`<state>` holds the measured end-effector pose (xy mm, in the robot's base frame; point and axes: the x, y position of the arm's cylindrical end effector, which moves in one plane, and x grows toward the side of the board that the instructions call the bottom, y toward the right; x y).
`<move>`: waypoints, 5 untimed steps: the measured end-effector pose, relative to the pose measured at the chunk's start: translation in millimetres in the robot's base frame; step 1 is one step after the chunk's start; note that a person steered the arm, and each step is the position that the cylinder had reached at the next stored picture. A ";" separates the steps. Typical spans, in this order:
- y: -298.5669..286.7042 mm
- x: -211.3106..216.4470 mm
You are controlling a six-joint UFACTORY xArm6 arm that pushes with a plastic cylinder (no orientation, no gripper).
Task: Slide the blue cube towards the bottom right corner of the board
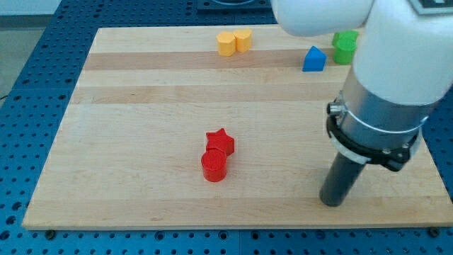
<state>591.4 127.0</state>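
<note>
A blue block (pixel 313 59) with a peaked top lies near the board's top right. It is the only blue block that shows. My tip (pixel 332 202) rests on the board near the view's bottom right, well below the blue block and apart from every block. The arm's white and grey body (pixel 382 92) hides much of the board's right side.
A green block (pixel 345 46) sits just right of the blue one, partly behind the arm. Two yellow blocks (pixel 226 43) (pixel 243 40) touch at the top middle. A red star (pixel 220 142) and a red cylinder (pixel 214 166) touch near the board's middle bottom. The wooden board (pixel 127 142) lies on a blue perforated table.
</note>
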 end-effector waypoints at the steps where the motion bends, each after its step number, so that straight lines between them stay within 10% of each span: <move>1: -25.0 0.0; 5: -18.1 -35.2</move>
<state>556.2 108.9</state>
